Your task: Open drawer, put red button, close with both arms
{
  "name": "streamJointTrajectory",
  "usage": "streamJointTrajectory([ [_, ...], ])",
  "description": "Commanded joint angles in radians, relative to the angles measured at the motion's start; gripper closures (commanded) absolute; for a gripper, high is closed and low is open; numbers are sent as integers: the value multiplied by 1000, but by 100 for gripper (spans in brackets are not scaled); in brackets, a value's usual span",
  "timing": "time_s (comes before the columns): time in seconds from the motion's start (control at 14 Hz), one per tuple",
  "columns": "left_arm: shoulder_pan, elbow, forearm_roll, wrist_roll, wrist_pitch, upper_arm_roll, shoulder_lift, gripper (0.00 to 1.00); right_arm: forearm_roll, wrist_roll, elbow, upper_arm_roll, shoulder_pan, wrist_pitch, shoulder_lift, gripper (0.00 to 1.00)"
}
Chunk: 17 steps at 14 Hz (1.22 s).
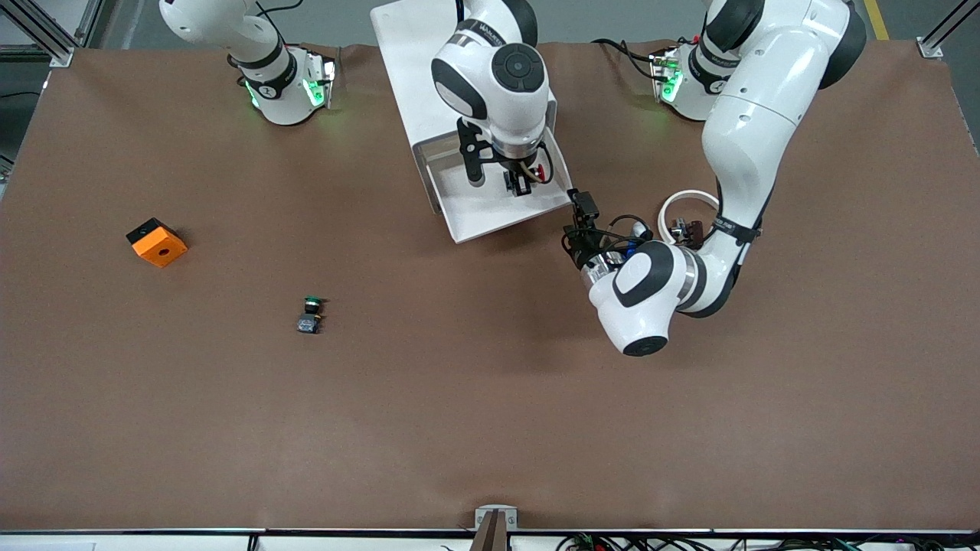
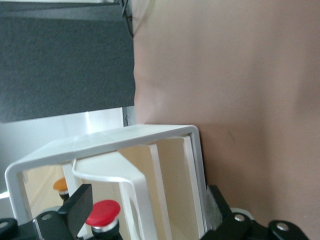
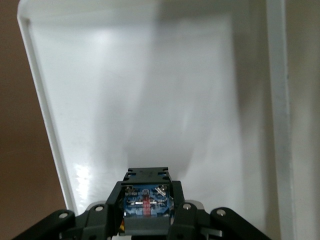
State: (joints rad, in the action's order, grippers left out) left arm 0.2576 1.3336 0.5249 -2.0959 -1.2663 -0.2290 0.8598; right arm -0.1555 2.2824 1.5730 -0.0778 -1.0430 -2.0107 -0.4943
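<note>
Right end effector [image 1: 521, 182] holds red button [image 1: 543, 173] over drawer [image 1: 490, 214].

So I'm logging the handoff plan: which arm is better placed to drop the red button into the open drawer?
The right arm. Its tool hangs over the open drawer, shut on the red button. The left tool is open and empty, beside the drawer's corner toward the left arm's end.

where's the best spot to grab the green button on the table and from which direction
Probably from straight above, with the fingers closing across the dark body of the green button. It lies on its side on the bare table, green cap pointing toward the robots' bases, so the body's flat flanks are exposed. Nothing stands close beside it; the orange block sits well off.
</note>
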Motion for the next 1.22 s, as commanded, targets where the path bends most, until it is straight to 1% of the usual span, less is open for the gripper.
streamJointTrajectory([
  [0.0, -14, -1, -60, 104, 16, -10, -45, 0, 23, 28, -13, -8, -11, -6, -7, 100],
  [0.29, -26, -1, -121, 265, 15, -13, -84, 0, 36, 29, -15, -8, -12, -29, -10, 100],
  [0.5, -31, 4, -160, 394, 15, -7, -143, 0, 40, 29, -16, -8, -14, -52, -16, 100],
  [0.79, -28, 6, -235, 485, -2, -10, -159, 0, 42, 23, -18, -8, -14, -60, -16, 100],
  [0.86, -29, 6, -246, 491, -4, -15, -160, 0, 42, 20, -18, -7, -14, -60, -18, 94],
  [0.93, -31, 4, -259, 504, -5, -18, -160, 0, 42, 16, -18, -7, -12, -59, -16, 57],
  [1.0, -29, 3, -261, 522, -16, -18, -160, 0, 46, 5, -18, -8, -12, -59, -18, 47],
  [1.15, -24, 9, -279, 578, -59, -18, -182, 0, 57, 0, -19, -7, -14, -59, -35, 46],
])
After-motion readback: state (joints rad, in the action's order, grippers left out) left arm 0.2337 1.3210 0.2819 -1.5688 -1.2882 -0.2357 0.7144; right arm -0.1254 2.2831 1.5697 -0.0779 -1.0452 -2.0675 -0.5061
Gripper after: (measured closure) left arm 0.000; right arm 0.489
